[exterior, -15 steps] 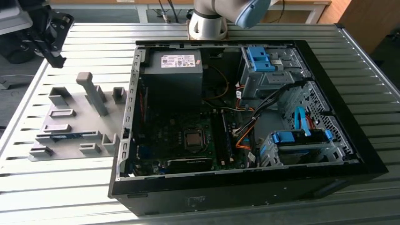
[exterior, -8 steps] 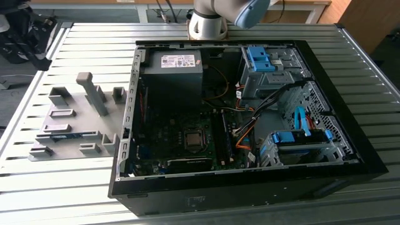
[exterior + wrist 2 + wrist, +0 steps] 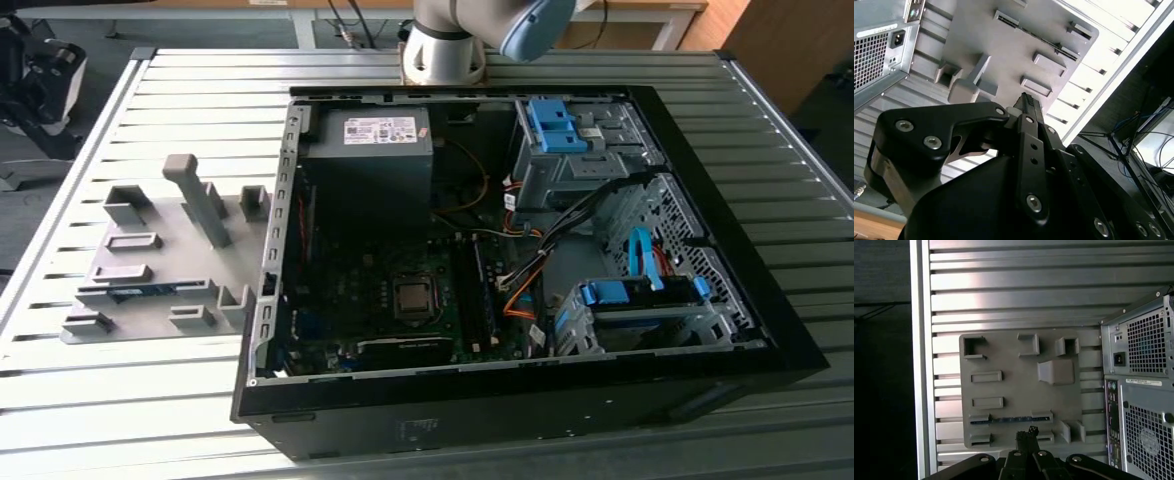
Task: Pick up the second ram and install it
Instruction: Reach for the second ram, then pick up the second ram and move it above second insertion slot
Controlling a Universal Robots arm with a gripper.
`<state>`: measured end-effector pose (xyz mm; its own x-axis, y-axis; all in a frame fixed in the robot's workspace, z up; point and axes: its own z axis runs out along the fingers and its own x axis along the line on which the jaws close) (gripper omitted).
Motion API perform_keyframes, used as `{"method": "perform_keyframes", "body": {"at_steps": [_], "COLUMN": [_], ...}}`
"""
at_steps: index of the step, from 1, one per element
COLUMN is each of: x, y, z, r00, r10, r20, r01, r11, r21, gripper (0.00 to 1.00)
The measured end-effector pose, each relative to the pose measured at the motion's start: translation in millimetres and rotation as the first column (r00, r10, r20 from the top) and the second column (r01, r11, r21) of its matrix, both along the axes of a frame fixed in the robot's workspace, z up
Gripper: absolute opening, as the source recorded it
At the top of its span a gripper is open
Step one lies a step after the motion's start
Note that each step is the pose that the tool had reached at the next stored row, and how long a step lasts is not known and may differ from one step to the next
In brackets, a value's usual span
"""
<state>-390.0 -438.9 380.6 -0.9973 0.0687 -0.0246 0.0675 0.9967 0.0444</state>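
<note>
Black jointed links of the pincer [image 3: 1027,434] sit closest to the lens in both wrist views. They narrow to two slim fingers that look pressed together, clenched on nothing.

Beyond the tips lies a grey holder plate [image 3: 1004,355], flat on a ribbed metal tabletop [image 3: 1019,295]. The pincer hangs above the plate and well apart from it, over the side that carries the memory stick [image 3: 1009,419]. That stick is a thin blue-green strip. It rests on the plate, cradled between two small raised blocks [image 3: 980,418], one row in from the plate's edge.

In the exterior view the stick [image 3: 140,291] shows as a short blue line near the plate's edge closest to that camera. Several other raised blocks on the plate hold nothing.

Just beside the plate, on the exterior view's right, an open computer case [image 3: 467,420] lies on its side with its circuit board exposed. The long dark memory slots [image 3: 470,290] run across that board, well apart from the plate. They are too dark to tell whether anything sits in them.

Judged from this, the task has barely begun. The stick is in its cradle on the plate, untouched, with clear air between it and the pincer. Neither the lifting nor the fitting into the case is done.
</note>
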Motion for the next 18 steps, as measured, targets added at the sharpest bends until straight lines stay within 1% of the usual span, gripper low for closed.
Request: {"method": "perform_keyframes", "body": {"at_steps": [6, 18], "x": [-8.9, -10.8], "y": [-4.1, -4.5], "z": [-0.9, -0.9], "r00": [1.0, 1.0], "r10": [0.003, 0.004], "r20": [-0.0001, -0.0002], "r01": [-0.003, -0.004], "r11": [1.0, 1.0], "r21": [0.0, -0.0001], "gripper": [0.11, 0.11]}}
